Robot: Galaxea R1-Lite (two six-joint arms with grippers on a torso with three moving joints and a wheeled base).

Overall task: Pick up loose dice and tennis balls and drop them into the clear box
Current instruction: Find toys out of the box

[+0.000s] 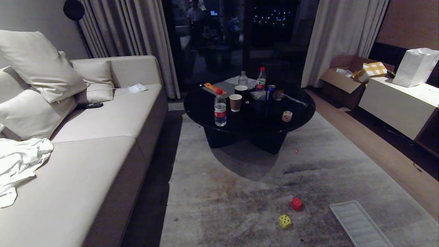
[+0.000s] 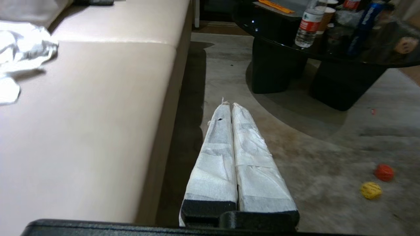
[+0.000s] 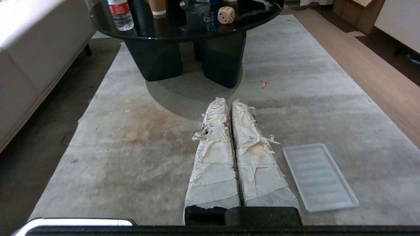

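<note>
A yellow die (image 1: 285, 221) and a red die (image 1: 296, 203) lie on the grey rug near me; they also show as the yellow die (image 2: 371, 190) and red die (image 2: 384, 172) in the left wrist view. A beige die (image 1: 287, 116) sits on the black round table (image 1: 205, 113), also seen as the beige die (image 3: 226, 14). The tennis balls and the clear box are out of view. My left gripper (image 2: 229, 104) is shut and empty, held above the rug beside the sofa. My right gripper (image 3: 227, 100) is shut and empty over the rug in front of the table.
A flat ribbed clear lid (image 1: 358, 224) lies on the rug at the right, also the lid (image 3: 320, 177). A beige sofa (image 1: 103, 144) runs along the left. Bottles, cups and a can stand on the table. A low white cabinet (image 1: 398, 103) and cardboard box (image 1: 346, 82) stand at the right.
</note>
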